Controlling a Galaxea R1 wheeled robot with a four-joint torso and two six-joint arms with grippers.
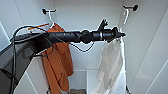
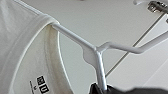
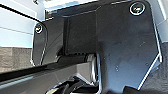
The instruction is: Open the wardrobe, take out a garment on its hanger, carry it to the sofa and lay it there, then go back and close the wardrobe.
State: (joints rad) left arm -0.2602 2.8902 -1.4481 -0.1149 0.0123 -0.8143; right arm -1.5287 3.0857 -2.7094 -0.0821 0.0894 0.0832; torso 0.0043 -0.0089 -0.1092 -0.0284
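Note:
The wardrobe (image 1: 82, 15) stands open, its white inside in front of me. On the right side the white garment (image 1: 110, 62) hangs on its white hanger (image 1: 125, 17), whose hook sits over a dark peg (image 1: 135, 7). My left arm reaches across from the left, and my left gripper (image 1: 121, 34) is at the hanger's neck, just above the shirt. In the left wrist view the hanger (image 2: 90, 53) runs into the shirt collar (image 2: 22, 50), and its thin stem goes down between the dark fingers of the left gripper (image 2: 101, 90), which are shut on it.
An orange hooded garment (image 1: 57, 60) hangs on the wardrobe's left side from a second peg (image 1: 45, 11), behind my left arm. The right door panel (image 1: 152, 50) stands close beside the shirt. A black cable (image 1: 82, 48) loops under the arm.

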